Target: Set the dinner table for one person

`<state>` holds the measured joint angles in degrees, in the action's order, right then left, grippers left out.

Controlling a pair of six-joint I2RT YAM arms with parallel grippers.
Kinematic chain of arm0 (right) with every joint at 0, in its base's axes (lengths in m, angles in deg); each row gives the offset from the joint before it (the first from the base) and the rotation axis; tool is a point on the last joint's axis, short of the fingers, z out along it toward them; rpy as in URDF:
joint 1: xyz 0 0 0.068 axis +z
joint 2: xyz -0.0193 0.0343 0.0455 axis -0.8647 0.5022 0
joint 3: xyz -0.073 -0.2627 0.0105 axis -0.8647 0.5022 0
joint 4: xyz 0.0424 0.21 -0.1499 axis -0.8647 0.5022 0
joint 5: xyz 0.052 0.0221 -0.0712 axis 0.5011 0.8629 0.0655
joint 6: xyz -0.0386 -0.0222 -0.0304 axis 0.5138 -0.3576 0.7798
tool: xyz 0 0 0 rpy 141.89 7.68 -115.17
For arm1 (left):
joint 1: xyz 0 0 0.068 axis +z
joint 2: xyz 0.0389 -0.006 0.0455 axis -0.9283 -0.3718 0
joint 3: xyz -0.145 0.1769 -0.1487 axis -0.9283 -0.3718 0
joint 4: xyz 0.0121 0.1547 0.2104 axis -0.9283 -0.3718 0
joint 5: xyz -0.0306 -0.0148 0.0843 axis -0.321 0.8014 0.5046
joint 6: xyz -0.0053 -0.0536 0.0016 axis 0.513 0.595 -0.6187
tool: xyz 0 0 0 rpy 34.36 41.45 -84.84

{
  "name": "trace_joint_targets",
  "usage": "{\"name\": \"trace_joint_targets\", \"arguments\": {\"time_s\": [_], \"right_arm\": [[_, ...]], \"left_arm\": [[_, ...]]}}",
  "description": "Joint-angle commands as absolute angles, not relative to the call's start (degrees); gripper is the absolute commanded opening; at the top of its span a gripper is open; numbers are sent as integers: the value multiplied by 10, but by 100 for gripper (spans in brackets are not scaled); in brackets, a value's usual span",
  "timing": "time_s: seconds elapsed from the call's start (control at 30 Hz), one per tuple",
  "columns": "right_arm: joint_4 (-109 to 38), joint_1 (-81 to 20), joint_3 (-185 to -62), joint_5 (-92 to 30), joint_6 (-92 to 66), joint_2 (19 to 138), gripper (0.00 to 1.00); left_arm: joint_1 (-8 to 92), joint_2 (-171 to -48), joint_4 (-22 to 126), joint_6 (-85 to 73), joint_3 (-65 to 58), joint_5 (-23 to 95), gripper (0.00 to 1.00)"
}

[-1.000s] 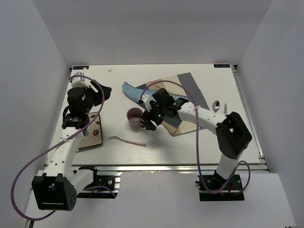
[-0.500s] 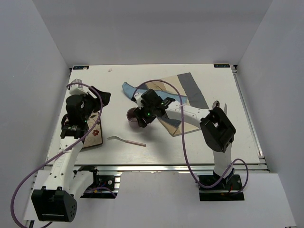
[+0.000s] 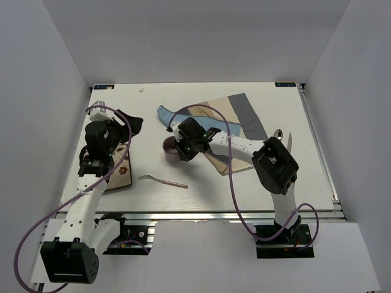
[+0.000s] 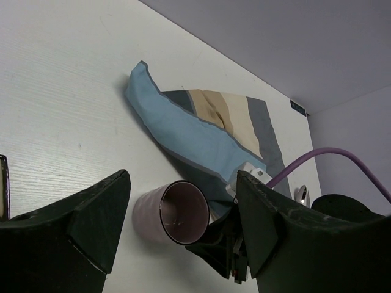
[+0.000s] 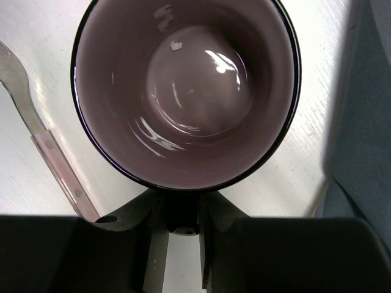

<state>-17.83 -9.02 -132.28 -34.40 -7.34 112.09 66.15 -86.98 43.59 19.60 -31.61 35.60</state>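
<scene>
Right end effector (image 5: 182,227) pinching the dark handle of the purple cup (image 5: 183,91), jaws drawn narrow on it, cup standing upright on the off-white tabletop (image 3: 275,177) stretching beneath both arms, just beside the rumpled striped placemat (image 3: 241,113), left end effector (image 4: 181,183) hovering wide open, gripping nothing, fork (image 3: 162,180) lying near the cup.

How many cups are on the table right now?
1. The purple cup stands on the table just left of the striped placemat, under the right gripper. The arms could hide another.
</scene>
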Motion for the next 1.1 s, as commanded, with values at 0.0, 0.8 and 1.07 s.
{"name": "trace_joint_targets", "arguments": {"time_s": [0.0,0.8,1.07], "right_arm": [[-199,-98,-1349,-344,-49,1088,0],[-285,-568,-1372,-353,89,1072,0],[-302,-614,-1395,-367,92,1132,0]], "left_arm": [[664,-886,464,205,-312,334,80],[656,-1095,578,253,-254,208,93],[653,-1102,568,250,-253,208,98]]}}
